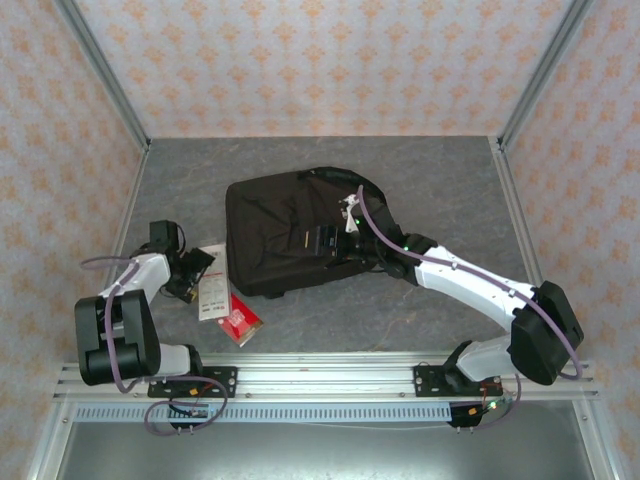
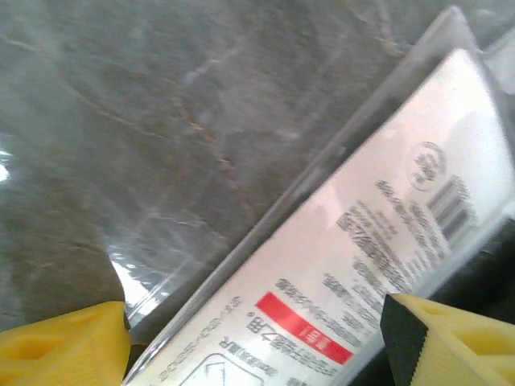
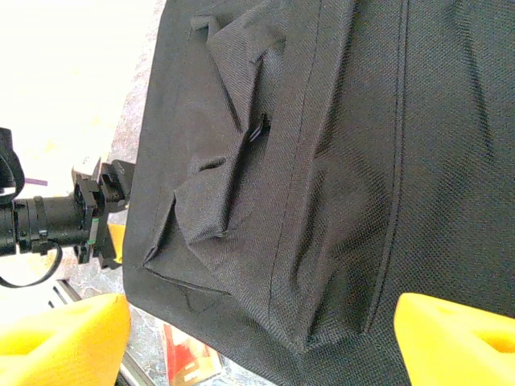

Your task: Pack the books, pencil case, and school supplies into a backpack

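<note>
Backpack (image 1: 280,240) faces open right end effector (image 3: 259,338); glossy card (image 2: 362,265) faces open left end effector (image 2: 253,338).

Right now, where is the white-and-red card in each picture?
Top external: the white-and-red card lies on the table, just left of the backpack.
Left wrist: the card runs slantwise, its near end between the left fingers.
Right wrist: its neighbour, the red packet, peeks out past the backpack's edge.
Shared landmark: the grey marbled table.
</note>
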Controlling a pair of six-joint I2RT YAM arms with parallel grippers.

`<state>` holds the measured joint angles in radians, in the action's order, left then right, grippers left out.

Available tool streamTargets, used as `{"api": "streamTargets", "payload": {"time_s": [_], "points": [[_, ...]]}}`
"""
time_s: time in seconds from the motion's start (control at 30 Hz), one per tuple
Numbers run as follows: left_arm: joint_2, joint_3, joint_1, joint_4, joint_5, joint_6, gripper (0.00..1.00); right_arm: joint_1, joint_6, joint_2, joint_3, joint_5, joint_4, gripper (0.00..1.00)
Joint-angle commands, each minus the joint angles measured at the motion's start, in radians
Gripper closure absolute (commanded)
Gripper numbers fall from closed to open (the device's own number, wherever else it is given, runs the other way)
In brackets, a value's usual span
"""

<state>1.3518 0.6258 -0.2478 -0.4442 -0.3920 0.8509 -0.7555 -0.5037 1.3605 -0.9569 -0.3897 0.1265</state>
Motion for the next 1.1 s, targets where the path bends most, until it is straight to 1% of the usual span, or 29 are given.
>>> {"api": "streamTargets", "payload": {"time_s": [0.0,0.1,0.2,0.37,0.47,0.57,0.63,0.8,0.87,0.9,0.93,0.97,1.0,1.03,1.07], "points": [[0.022,-0.053,0.096,0.39,-0.443,0.113,0.22,0.005,-0.024,0.01,0.006,-0.007,-0.034,0.15],[0.028,-0.063,0.123,0.43,-0.484,0.128,0.24,0.005,-0.034,0.022,0.001,-0.004,-0.038,0.15],[0.015,-0.073,0.13,0.43,-0.497,0.129,0.29,0.005,-0.045,0.033,-0.005,-0.006,-0.043,0.15],[-0.07,-0.077,0.131,0.416,-0.505,0.131,0.35,0.005,-0.06,0.049,-0.005,-0.004,-0.045,0.15],[-0.128,-0.06,0.131,0.371,-0.5,0.114,0.4,0.005,-0.064,0.055,-0.005,0.004,-0.045,0.16],[-0.158,-0.067,0.134,0.384,-0.501,0.134,0.43,0.005,-0.065,0.061,-0.011,0.027,-0.032,0.16],[-0.154,-0.076,0.146,0.409,-0.502,0.144,0.46,0.005,-0.07,0.063,-0.014,0.038,-0.031,0.16],[-0.1,-0.118,0.193,0.508,-0.497,0.187,0.57,0.007,-0.085,0.073,-0.029,0.04,-0.031,0.17],[-0.084,-0.127,0.21,0.525,-0.486,0.188,0.61,0.009,-0.089,0.074,-0.035,0.046,-0.026,0.17],[-0.079,-0.124,0.215,0.514,-0.477,0.175,0.63,0.008,-0.09,0.074,-0.035,0.049,-0.026,0.17],[-0.079,-0.118,0.217,0.491,-0.466,0.157,0.67,0.008,-0.089,0.072,-0.036,0.053,-0.024,0.17],[-0.093,-0.105,0.216,0.435,-0.438,0.123,0.73,0.009,-0.086,0.071,-0.038,0.06,-0.015,0.17],[-0.118,-0.086,0.216,0.353,-0.392,0.081,0.77,0.009,-0.08,0.07,-0.043,0.068,-0.004,0.18],[-0.155,-0.057,0.216,0.222,-0.321,0.038,0.78,0.008,-0.071,0.069,-0.046,0.067,0.007,0.19],[-0.198,-0.029,0.216,0.129,-0.247,0.001,0.75,0.009,-0.053,0.066,-0.049,0.034,0.005,0.2]]}}
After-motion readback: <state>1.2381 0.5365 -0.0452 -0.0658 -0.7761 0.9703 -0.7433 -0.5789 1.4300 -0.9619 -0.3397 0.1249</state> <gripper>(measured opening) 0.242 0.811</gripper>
